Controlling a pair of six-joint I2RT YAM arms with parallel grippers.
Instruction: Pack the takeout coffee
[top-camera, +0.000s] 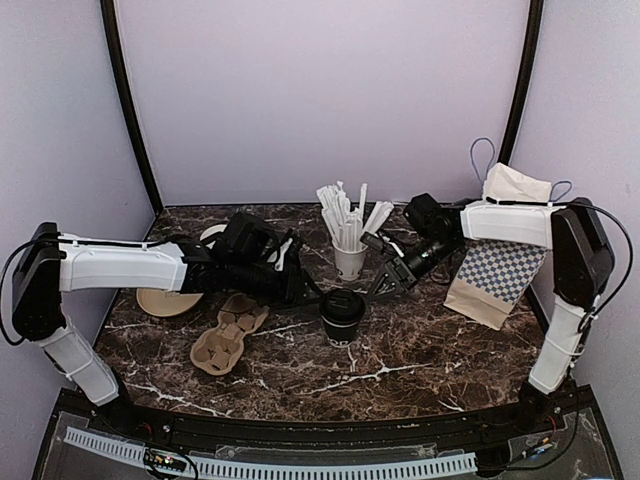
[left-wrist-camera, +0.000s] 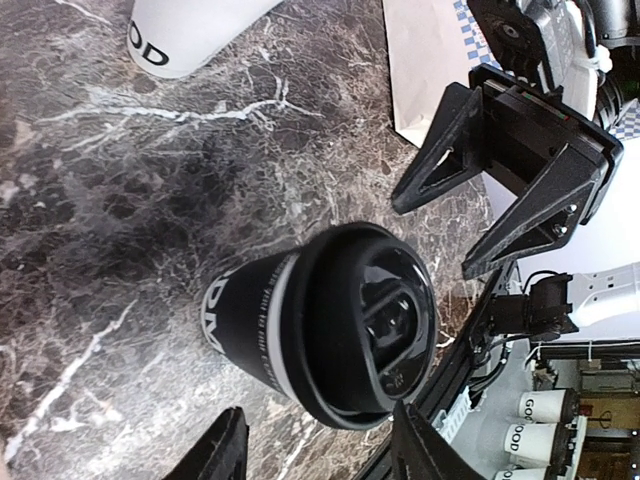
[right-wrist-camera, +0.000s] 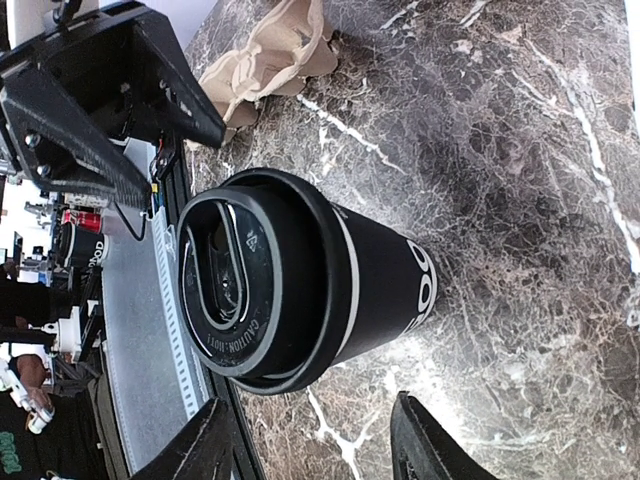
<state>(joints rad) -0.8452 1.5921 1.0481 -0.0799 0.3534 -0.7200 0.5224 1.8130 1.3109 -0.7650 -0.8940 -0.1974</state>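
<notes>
Left pincer (left-wrist-camera: 318, 410) and white cup (left-wrist-camera: 190, 35), both cropped by left wrist view's edges

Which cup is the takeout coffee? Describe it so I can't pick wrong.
Look at the middle of the dark marble table, just on the near side of the white cup of straws. The takeout coffee stands there upright, right of the brown cup carrier. Unlike that open white cup, it is black with a black lid.

The table (top-camera: 400, 370) was viewed whole from high above its near edge. The takeout coffee (top-camera: 342, 315) was framed closely from opposite sides by both wrist cameras and shared by all views.
</notes>
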